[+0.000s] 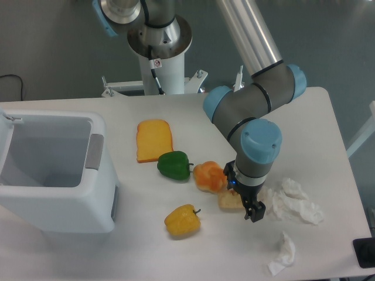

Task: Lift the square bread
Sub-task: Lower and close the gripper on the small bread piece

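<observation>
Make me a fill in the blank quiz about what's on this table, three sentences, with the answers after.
1. The pepper lying between the toast slice and the round bun is ____ in colour.
2. The gripper is down at the square bread, which lies just to the ____ of the crumpled tissue in the picture.
3. The white bin stands at the table's ____ edge in the picture.

Missing words: green; left; left
</observation>
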Available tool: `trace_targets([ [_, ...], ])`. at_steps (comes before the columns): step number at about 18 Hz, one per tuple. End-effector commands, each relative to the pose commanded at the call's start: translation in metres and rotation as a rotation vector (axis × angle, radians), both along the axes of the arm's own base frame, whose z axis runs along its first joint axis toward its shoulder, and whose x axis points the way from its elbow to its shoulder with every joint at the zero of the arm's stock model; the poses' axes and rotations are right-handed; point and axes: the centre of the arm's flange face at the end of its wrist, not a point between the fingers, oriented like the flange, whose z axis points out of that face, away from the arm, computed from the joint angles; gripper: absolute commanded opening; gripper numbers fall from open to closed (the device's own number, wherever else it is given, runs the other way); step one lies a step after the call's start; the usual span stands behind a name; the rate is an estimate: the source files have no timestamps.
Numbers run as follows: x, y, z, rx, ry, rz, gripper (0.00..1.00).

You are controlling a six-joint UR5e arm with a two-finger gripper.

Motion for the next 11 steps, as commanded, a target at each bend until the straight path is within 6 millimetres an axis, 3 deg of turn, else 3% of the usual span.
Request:
trace_targets([
  [3,-0.002,-0.008,-0.009,-0.008,-0.015,0.011,1.00],
  [11,-0.003,-0.007,-0.020,-0.018,-0.024,-0.001,1.00],
])
